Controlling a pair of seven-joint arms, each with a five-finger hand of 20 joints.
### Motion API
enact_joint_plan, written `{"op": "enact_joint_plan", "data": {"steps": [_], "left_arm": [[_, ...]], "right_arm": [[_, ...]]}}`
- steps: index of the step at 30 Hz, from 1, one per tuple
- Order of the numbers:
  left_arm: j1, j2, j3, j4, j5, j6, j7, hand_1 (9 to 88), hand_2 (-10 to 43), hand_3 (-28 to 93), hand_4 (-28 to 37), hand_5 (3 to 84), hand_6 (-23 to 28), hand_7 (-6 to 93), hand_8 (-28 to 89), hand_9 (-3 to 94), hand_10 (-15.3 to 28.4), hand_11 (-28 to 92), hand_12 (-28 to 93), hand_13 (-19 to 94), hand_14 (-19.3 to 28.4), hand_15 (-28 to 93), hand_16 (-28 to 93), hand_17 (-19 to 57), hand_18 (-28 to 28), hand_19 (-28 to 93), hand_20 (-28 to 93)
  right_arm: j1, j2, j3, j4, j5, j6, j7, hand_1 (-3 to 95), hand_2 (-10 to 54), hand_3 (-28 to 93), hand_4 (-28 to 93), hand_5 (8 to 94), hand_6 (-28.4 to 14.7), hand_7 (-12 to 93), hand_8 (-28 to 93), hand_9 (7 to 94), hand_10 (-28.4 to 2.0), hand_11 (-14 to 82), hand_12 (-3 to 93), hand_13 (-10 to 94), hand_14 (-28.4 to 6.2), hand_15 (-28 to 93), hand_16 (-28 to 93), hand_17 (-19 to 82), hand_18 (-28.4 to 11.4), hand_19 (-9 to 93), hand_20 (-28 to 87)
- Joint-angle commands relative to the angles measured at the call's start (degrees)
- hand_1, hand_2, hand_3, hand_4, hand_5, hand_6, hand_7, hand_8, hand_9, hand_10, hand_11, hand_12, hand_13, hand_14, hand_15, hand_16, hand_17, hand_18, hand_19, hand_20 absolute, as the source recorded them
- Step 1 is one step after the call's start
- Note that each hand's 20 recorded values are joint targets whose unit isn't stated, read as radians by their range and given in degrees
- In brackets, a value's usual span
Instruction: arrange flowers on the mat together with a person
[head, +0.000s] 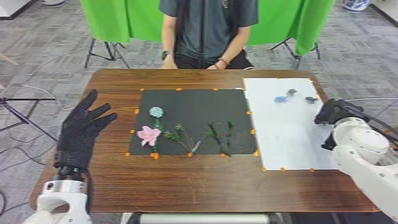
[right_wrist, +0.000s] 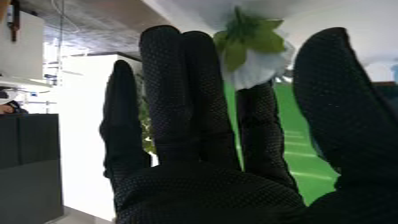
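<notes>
On the dark mat (head: 194, 100) lie a light-blue flower (head: 156, 112), a pink flower (head: 148, 135) with a stem, and green sprigs (head: 219, 137). The white mat (head: 282, 125) beside it holds a small blue flower (head: 281, 99) and two small dark pieces (head: 311, 99). At that mat's right edge is my right hand (head: 336, 111). In the right wrist view the right hand (right_wrist: 200, 195) is partly closed; a white flower (right_wrist: 253, 72) with green leaves shows beyond the fingertips, contact unclear. My left hand (head: 80, 132) is open above the table's left side.
Orange tabs (head: 251, 131) line the edges of both mats. The brown table (head: 195, 185) extends in front of them. Green cloth (head: 280, 25) hangs on stands beyond the far edge.
</notes>
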Motion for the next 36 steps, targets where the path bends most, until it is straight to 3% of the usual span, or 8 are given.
{"op": "enact_joint_plan", "data": {"steps": [1,3,7,15,23,26,36], "left_arm": [[0.17,-1.30,-0.21,0.34,0.61,-0.89,-1.61,23.8,4.4,80,-28.0,33.6,3.1,10.0,-9,36.7,17.2,21,9,30,26.2,43,-7,-7.1,24.7,51,19],[0.25,-1.49,-0.27,0.32,0.70,-0.92,-1.80,23.8,4.4,80,-27.9,33.5,3.1,10.0,-9,36.7,17.3,21,9,30,26.2,43,-7,-7.1,24.7,51,19],[0.73,-1.54,-0.57,0.37,0.43,-0.93,-1.77,23.8,4.4,80,-27.9,33.6,3.1,10.0,-9,36.7,17.3,21,9,30,26.3,43,-7,-7.1,24.7,51,19],[3.79,-1.77,-2.99,-0.32,-0.36,0.27,-0.80,23.7,4.4,80,-28.1,33.5,3.2,10.0,-9,36.7,17.3,21,9,30,26.2,44,-7,-7.1,24.7,51,19],[4.50,-1.02,-2.79,-0.45,-1.90,1.44,1.86,23.2,4.4,79,-28.2,33.5,3.2,10.1,-9,36.7,17.3,21,9,30,26.3,43,-7,-7.1,24.8,51,19],[5.02,-0.44,-2.61,-0.66,-2.46,2.01,3.16,23.2,4.5,79,-28.3,33.6,3.2,10.1,-9,36.8,17.3,21,9,30,26.5,44,-6,-7.0,24.9,52,19],[2.92,-0.61,-1.70,-0.12,-2.00,1.05,2.50,22.9,4.7,79,-28.3,33.9,3.2,10.2,-9,36.9,17.3,22,9,30,26.8,47,-7,-6.9,25.0,52,20]], "right_arm": [[-0.36,-0.41,-3.81,1.27,-4.27,2.47,-0.32,46.6,-9.5,71,-28,61.7,5.0,29,-8,67.8,-9.6,31.8,24.2,61,-9.1,55,15,17,-23.5,65,23],[-0.54,-0.44,-5.00,1.87,-5.92,4.69,-0.30,52.8,-9.5,67,-28,66.5,5.4,31,-7,75.3,-7.4,19.5,32.5,65,-5.5,50,24,18,-21.2,67,23],[-1.26,-0.54,-5.40,1.81,-6.50,7.93,0.38,60.2,-9.5,62,-28,76.3,5.8,29,-2,84.2,-5.2,15.3,36.4,73,-0.8,43,33,22,-16.6,69,25],[-3.46,-2.52,-1.13,-8.37,-7.92,15.87,-2.91,63.2,-9.5,63,-28,81.3,4.1,26,0,89.0,-4.1,14.7,37.9,79,-0.5,41,35,27,-13.5,71,26],[8.65,-7.85,-13.06,-17.14,-6.84,16.38,-13.38,62.9,-9.5,64,-28,81.8,3.4,25,1,89.1,-4.3,14.8,38.8,79,-1.0,42,36,27,-13.3,72,26],[14.82,-13.10,-20.05,-16.10,-7.41,15.84,-16.60,62.8,-9.5,65,-28,81.7,3.3,25,2,89.0,-4.4,14.8,39.0,79,-1.1,42,36,27,-13.2,72,26],[25.19,-27.94,-35.48,-5.94,-13.13,11.20,-22.29,61.2,-9.5,66,-28,81.2,3.4,25,2,88.0,-4.8,15.7,39.8,78,-1.7,44,36,26,-13.5,71,26]]}}
